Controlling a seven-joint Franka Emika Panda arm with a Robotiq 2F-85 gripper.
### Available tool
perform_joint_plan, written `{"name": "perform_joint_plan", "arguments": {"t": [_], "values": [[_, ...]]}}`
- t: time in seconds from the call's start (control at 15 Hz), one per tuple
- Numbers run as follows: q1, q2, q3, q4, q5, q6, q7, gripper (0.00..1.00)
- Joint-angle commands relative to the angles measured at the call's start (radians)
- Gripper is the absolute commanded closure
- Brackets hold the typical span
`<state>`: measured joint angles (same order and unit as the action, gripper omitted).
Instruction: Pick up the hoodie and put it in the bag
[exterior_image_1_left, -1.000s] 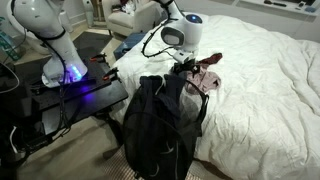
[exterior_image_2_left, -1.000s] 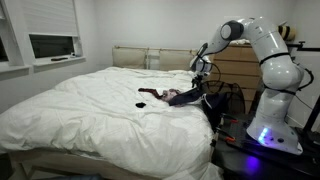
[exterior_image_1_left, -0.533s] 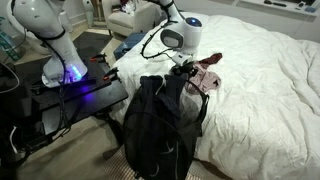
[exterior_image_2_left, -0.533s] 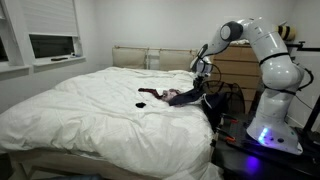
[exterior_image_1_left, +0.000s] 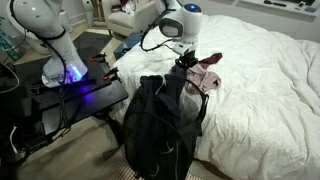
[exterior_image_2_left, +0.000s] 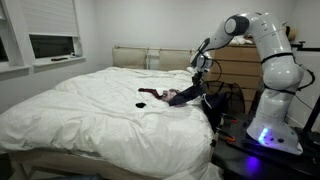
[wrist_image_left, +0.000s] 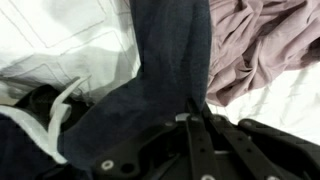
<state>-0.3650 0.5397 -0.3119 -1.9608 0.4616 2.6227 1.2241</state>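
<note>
One gripper (exterior_image_1_left: 183, 60) clamped on dark hoodie (wrist_image_left: 165, 70) at left edge of bed (exterior_image_1_left: 265, 75); black bag (exterior_image_1_left: 158, 125) just nearer, approx. below.

No writing, label, brand mark, number or sign can be read in any view. The dark hoodie (wrist_image_left: 150, 90) shows in the wrist view as plain cloth. The black bag (exterior_image_1_left: 155, 128) in an exterior view is plain fabric at this size. The white casing of the robot arm (exterior_image_2_left: 264, 45) shows no readable mark in either exterior view.
</note>
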Motion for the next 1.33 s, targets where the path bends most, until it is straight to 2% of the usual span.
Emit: {"name": "perform_joint_plan", "arguments": {"t": [0.0,0.33,0.67,0.87,1.07,1.27], "values": [[0.029,-0.230,0.002,-0.148,-0.023,-0.010,-0.071,0.99],[0.059,-0.472,-0.015,-0.250,-0.076,-0.023,-0.114,0.99],[0.031,-0.720,-0.026,-0.343,-0.171,0.008,-0.138,0.99],[-0.022,-0.857,-0.030,-0.364,-0.240,-0.017,-0.123,0.99],[-0.111,-0.962,-0.016,-0.350,-0.342,-0.107,-0.101,0.99],[-0.184,-1.021,-0.030,-0.333,-0.384,-0.206,-0.108,0.99]]}}
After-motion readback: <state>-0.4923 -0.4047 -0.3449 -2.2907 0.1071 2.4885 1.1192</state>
